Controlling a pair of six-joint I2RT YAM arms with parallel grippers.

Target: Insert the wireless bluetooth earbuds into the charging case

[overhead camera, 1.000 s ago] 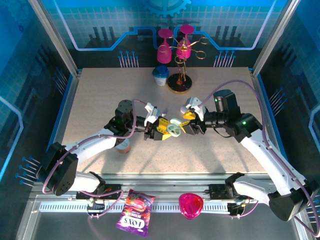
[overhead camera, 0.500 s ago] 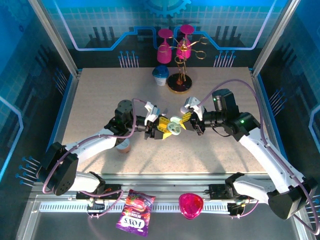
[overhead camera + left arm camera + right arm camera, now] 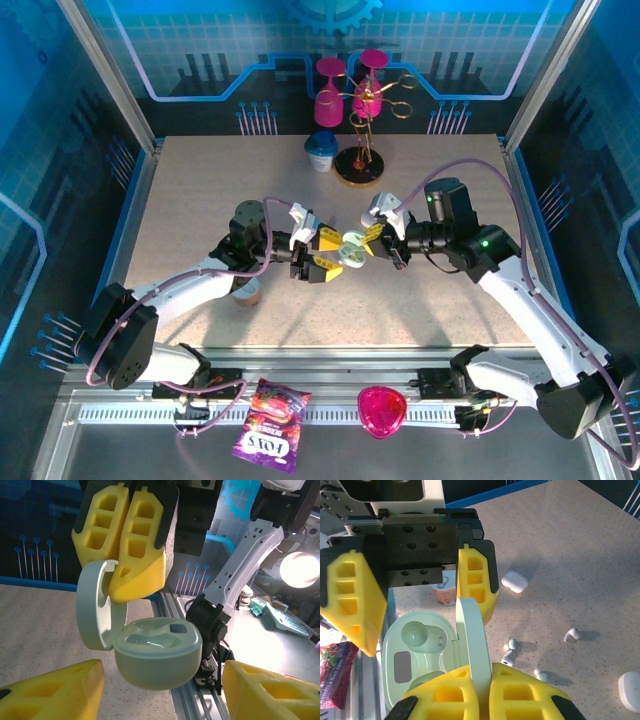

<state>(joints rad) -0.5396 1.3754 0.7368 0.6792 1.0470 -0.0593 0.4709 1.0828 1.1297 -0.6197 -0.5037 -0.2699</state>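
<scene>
Tiny white stemmed plastic earbuds [image 3: 572, 634] lie scattered on the speckled tabletop [image 3: 580, 555] beneath the right end effector [image 3: 481, 682], which pinches the lid of the open pale-green rounded charging case [image 3: 157, 652], flanked by the left end effector [image 3: 328, 252], spread and holding nothing.

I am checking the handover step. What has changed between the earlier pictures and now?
The right gripper closed on the open lid of the charging case. The left gripper then opened its jaws and let go of the case body. The case stayed in the air between the two grippers, lid open; the glass stand and snack bag did not move.
</scene>
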